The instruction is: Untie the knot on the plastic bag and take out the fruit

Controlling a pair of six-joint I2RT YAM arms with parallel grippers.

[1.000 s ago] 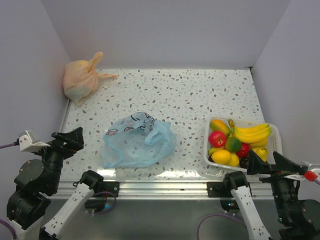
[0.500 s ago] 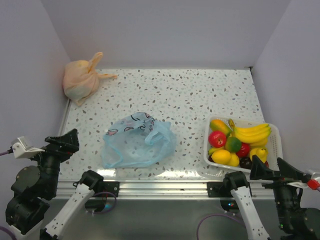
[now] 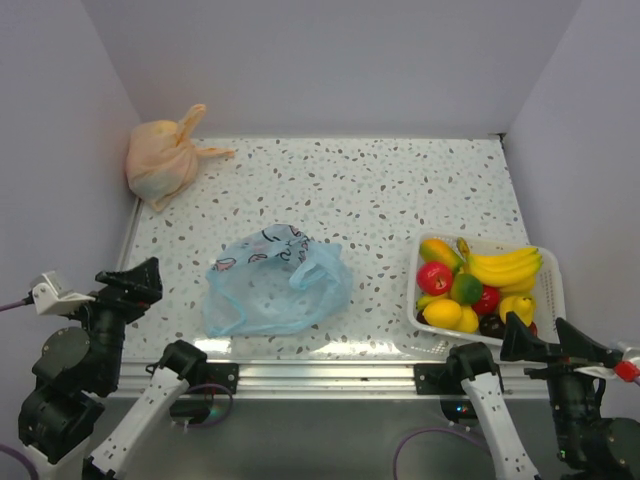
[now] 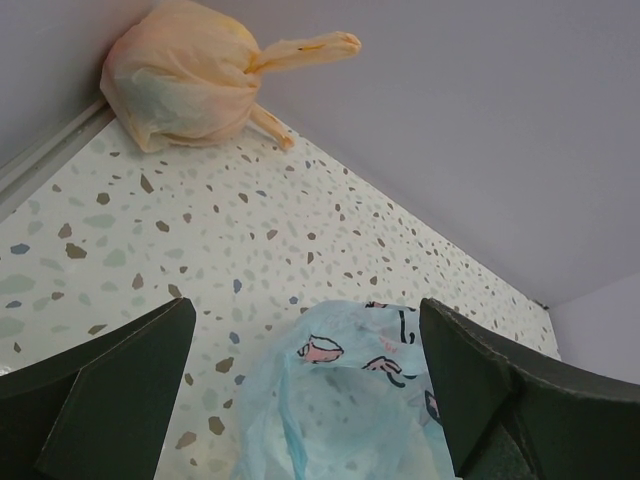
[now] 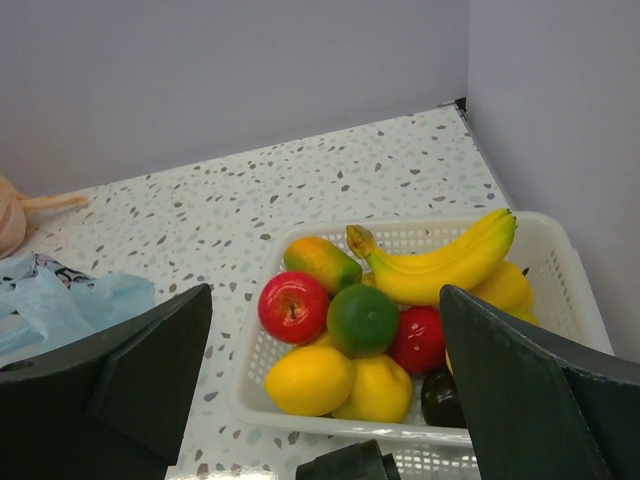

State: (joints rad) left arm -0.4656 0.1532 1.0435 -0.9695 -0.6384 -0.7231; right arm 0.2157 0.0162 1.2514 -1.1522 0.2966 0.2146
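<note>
Both arms have stayed almost still near the near edge of the table over the last second; the bags and the basket lie where they did. The left gripper (image 3: 138,286) hovers at the table's near left edge with its jaws spread fully wide and nothing between them. Its wrist camera looks out between the two dark fingers (image 4: 120,385) at the plastic bag (image 4: 350,410), which lies ahead of the gripper and well apart from it, low in the gap.

From above, that light blue bag sits crumpled and fairly flat near the middle of the speckled table (image 3: 400,190), to the right of the left gripper and slightly farther in, its printed panel facing up toward the back.

The right gripper (image 3: 536,338) hangs at the near right edge, also fully open and empty. Just beyond it stands a white basket (image 3: 553,290) holding the fruit (image 3: 466,288): bananas (image 3: 505,266), a red apple (image 3: 434,277), lemons (image 3: 443,313) and others. The gripper touches neither basket nor fruit. In the right wrist view the blue bag shows only at the far left edge, well away from this gripper.

A tied peach-orange bag (image 3: 158,165) rests in the far left corner against the wall.
</note>
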